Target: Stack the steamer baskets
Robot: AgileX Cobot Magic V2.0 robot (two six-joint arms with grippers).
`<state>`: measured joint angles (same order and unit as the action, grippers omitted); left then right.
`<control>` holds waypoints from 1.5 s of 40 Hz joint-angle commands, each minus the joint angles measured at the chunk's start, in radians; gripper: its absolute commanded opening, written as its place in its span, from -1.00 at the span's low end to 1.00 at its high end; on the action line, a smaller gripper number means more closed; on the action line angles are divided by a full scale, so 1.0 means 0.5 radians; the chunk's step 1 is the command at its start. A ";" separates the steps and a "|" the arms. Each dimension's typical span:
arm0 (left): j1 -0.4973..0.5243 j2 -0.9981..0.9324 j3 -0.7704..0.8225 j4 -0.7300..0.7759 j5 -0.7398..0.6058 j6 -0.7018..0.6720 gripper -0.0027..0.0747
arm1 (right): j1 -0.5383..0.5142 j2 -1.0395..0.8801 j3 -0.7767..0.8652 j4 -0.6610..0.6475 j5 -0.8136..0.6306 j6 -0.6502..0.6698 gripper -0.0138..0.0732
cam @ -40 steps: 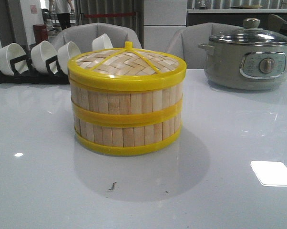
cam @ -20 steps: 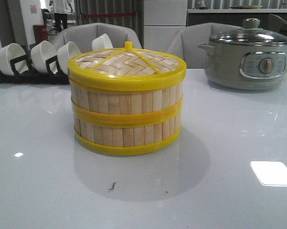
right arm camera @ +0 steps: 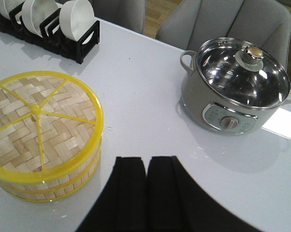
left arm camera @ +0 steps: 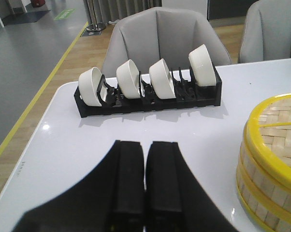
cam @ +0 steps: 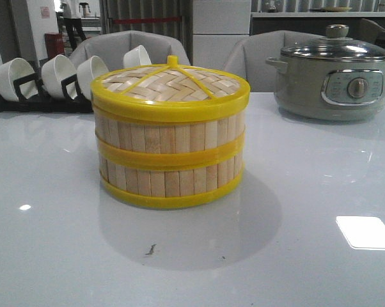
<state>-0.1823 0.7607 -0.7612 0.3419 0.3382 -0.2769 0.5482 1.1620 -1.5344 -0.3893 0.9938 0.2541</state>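
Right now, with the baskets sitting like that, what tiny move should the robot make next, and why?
Probably none beyond keeping both arms back. The steamer baskets already sit one on the other, rims aligned, woven lid on top. The left gripper and right gripper are shut, empty and clear of the stack, so the stacking looks done.

Each claw, left (left arm camera: 144, 181) and right (right arm camera: 147, 193), is matte black: two flat rectangular fingers flaring into a broad curved base.
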 commanded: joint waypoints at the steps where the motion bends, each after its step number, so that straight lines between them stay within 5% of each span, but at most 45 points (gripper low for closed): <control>1: 0.003 -0.003 -0.057 0.002 -0.142 -0.002 -0.71 | -0.007 -0.036 -0.047 -0.061 -0.148 0.001 -0.55; 21: 0.003 -0.003 -0.057 0.002 -0.142 -0.002 -0.71 | -0.007 -0.036 -0.040 -0.061 -0.191 0.001 -0.55; 31: 0.003 -0.003 -0.057 0.002 -0.142 -0.002 -0.71 | -0.041 -0.102 0.217 -0.046 -0.418 0.001 -0.55; 60: 0.003 -0.003 -0.057 0.002 -0.142 -0.002 -0.71 | -0.764 -0.807 1.384 0.293 -1.127 0.001 -0.55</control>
<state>-0.1823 0.7607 -0.7612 0.3419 0.3382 -0.2769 0.1914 0.8110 -0.8672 -0.2410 0.5512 0.2541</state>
